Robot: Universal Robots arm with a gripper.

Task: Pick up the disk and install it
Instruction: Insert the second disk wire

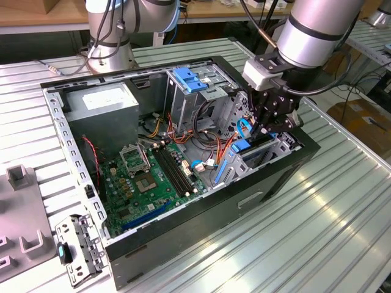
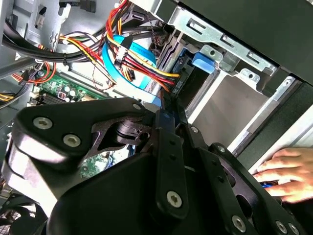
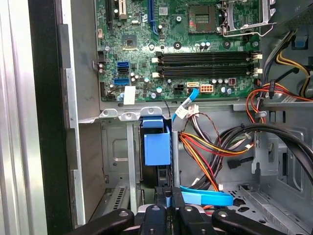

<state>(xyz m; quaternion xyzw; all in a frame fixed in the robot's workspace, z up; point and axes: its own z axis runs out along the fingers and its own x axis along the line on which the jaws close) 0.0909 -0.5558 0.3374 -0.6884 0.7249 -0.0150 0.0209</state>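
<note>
In the exterior view I am reaching my gripper (image 1: 269, 131) down into the open computer case (image 1: 183, 232), at the drive bay on the exterior view's right, well apart from the grey power supply (image 1: 101, 101) and just beside the tall metal cage (image 1: 198, 91) with its blue handle. Below my fingers the disk (image 1: 247, 146) is showing as a blue-railed edge standing in the bay (image 1: 278, 149), so I am judging it as largely seated already. In the second wrist view my black linkage is crowding the foreground and my fingers (image 2: 168, 105) are drawing together to a narrow point against the dark drive edge; whether they are pinching it or merely pressing it, I cannot tell. A person's hand (image 2: 286, 174) is showing beyond the case's outer edge. In the first wrist view I am looking along the bay past the blue rail tab (image 3: 156, 144), with the motherboard (image 3: 181, 49) beyond and a bundle of coloured cables (image 3: 205, 156) close by. I am expecting the disk to be stiff, fairly heavy, smooth and shock-sensitive, so the long side rails look the safest hold.
</note>
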